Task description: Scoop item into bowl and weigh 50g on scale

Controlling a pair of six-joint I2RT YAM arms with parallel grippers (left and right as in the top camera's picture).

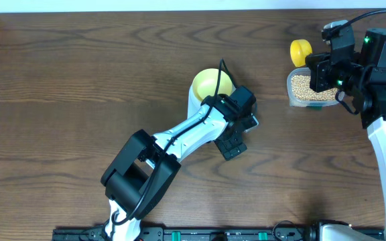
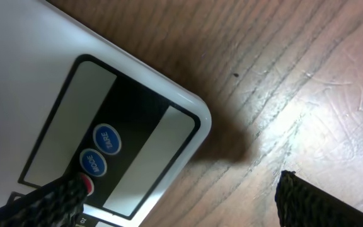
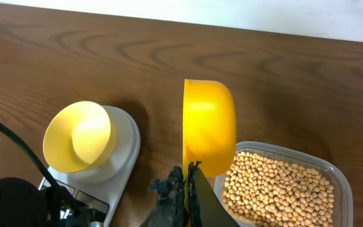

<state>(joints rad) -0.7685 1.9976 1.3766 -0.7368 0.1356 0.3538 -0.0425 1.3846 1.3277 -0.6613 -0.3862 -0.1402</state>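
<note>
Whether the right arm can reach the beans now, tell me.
Probably yes: the right tool, shut on the yellow scoop, hangs beside the open tub, and nothing covers the beans.

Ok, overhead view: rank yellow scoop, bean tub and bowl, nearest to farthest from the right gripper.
1. yellow scoop, held in the right gripper, far right.
2. bean tub, beside it, right side.
3. bowl, on the scale, centre.

Dark wood-grain table (image 1: 59,80), clear rect. plastic tub (image 1: 290,90) nr right edge, bright yellow scoop (image 1: 301,51) just beside tub
</note>
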